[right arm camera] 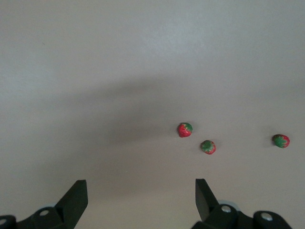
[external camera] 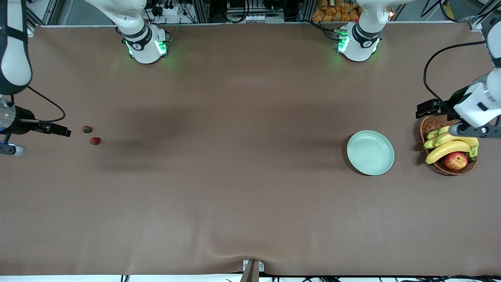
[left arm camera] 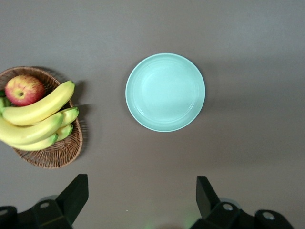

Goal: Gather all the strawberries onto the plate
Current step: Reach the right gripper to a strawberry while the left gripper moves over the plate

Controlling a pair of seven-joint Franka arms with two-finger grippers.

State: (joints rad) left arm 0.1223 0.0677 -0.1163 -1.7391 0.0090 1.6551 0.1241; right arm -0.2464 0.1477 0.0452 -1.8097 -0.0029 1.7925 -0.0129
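Observation:
Three tiny red strawberries with green tops lie on the brown table in the right wrist view: two close together [right arm camera: 185, 129] [right arm camera: 208, 147] and one apart [right arm camera: 280, 140]. The front view shows only two [external camera: 87, 129] [external camera: 95, 141], near the right arm's end of the table. The pale mint plate [external camera: 370, 152] is empty toward the left arm's end and also shows in the left wrist view [left arm camera: 165, 92]. My right gripper [right arm camera: 140, 186] is open and empty, high up beside the berries [external camera: 9, 149]. My left gripper [left arm camera: 143, 183] [external camera: 475, 131] is open and empty, high over the basket.
A brown wicker basket [external camera: 430, 125] with bananas [external camera: 446, 149] and a red-yellow apple [external camera: 455, 160] stands beside the plate at the left arm's end. It also shows in the left wrist view [left arm camera: 52, 155]. Bare brown table lies between the berries and the plate.

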